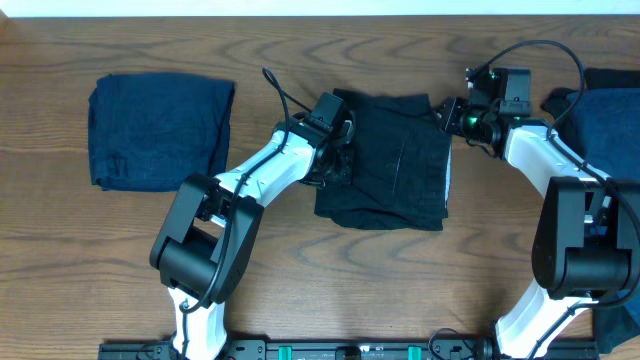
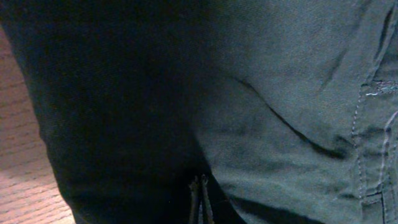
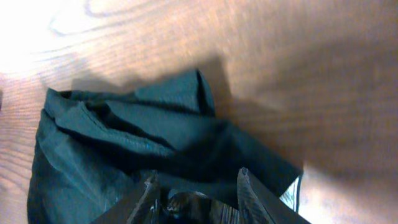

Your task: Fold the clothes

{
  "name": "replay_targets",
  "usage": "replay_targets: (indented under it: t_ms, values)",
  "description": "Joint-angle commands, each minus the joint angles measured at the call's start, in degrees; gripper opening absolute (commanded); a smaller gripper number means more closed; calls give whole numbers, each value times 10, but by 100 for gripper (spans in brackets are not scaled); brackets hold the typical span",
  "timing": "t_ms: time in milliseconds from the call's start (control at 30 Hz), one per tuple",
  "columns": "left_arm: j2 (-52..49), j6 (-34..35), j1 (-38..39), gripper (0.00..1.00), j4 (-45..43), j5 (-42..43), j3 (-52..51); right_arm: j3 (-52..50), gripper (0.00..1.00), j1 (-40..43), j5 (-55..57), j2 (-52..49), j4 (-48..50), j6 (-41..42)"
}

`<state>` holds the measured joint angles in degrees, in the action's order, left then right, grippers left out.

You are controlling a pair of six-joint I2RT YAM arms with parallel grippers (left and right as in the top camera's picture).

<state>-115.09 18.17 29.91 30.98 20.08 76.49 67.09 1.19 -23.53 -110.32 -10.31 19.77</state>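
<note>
Flanking the black, half-folded fabric garment, the left hand sits closed at its left edge, the right hand, jaws apart, at its far-right corner.

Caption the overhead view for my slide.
Left gripper and right gripper at a black garment mid-table; folded navy garment lies apart.

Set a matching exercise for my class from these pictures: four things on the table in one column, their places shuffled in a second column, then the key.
Things
1. folded navy garment
2. black garment
3. blue garment
4. left gripper

Places
a. middle of the table
b. at the table's right edge
c. on the black garment's left edge
d. far left, lying alone

Pairs: 1-d, 2-a, 3-b, 4-c
</note>
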Motion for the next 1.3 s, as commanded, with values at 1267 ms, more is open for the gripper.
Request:
replay_targets:
  t_ms: [1267]
  values:
    - [-8, 1, 1, 6, 4, -17, -3, 9, 12, 21, -210, 108, -84, -100]
